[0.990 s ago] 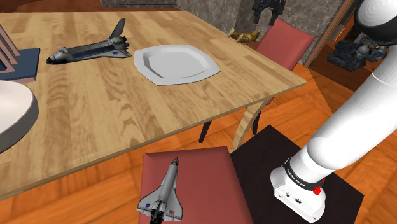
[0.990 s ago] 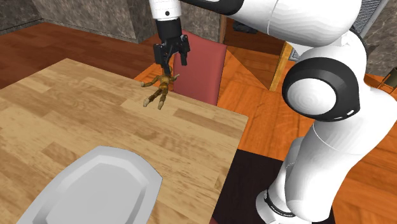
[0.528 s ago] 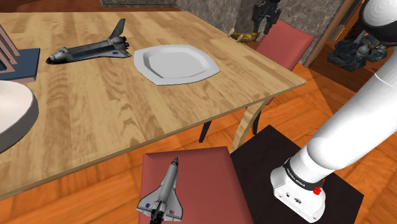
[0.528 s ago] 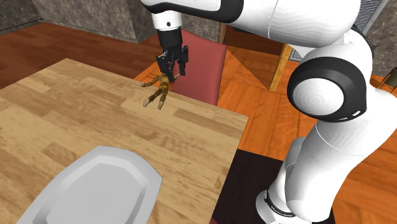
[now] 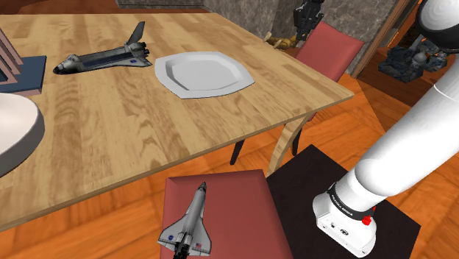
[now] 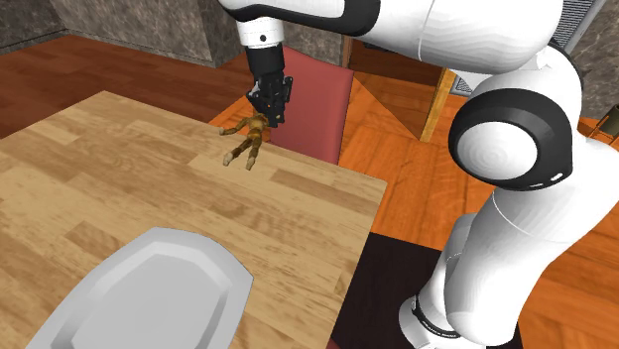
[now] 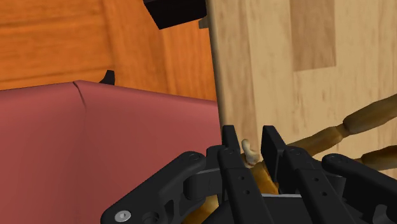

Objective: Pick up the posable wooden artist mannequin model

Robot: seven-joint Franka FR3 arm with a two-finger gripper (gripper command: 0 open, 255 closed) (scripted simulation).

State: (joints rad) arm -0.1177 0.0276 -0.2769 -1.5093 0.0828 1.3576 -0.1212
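Grasping step: black tool (image 6: 262, 115) stands narrow, fingers clasping the wooden mannequin (image 6: 248, 144), which lies on the counter (image 6: 119, 178) just beside the red chair (image 6: 317, 94). Next move likely calls for a straight lift, away from that chair.

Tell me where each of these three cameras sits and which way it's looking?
Shoulder view: beside the stand, looking down over the table and plate; the white arm rises at its right.
Second exterior view: above the table by the plate, facing the arm, which bends over to the mannequin.
Wrist view: just behind the black fingers, looking down at the table's edge and a red chair; the fingers clasp the mannequin.
Shared: both exterior views show plate, table and arm.
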